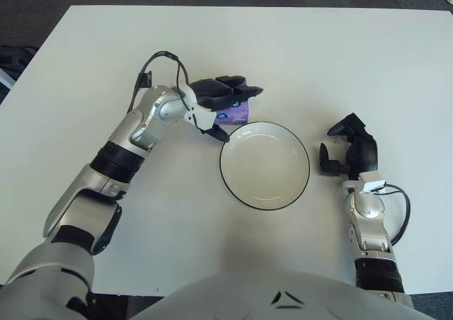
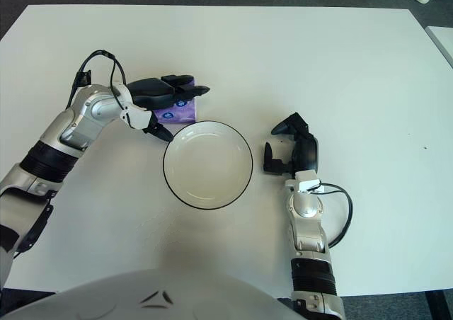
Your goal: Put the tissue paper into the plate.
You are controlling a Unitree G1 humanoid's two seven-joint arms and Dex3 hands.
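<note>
A purple tissue packet (image 1: 239, 112) lies on the white table just beyond the far-left rim of a white plate (image 1: 222, 166) with a thin dark edge. My left hand (image 1: 228, 106) is over the packet: the black fingers (image 1: 225, 86) lie across its top and the thumb is still clear of its near side beside the plate rim. Most of the packet is hidden under the hand. It still touches the table. My right hand (image 1: 349, 147) shows to the right of the plate, fingers curled and holding nothing.
The white table (image 1: 318, 58) stretches wide behind and to both sides. A dark floor borders its far edge. A black cable loops off my left wrist (image 1: 161, 59), and another (image 1: 402, 214) off my right forearm.
</note>
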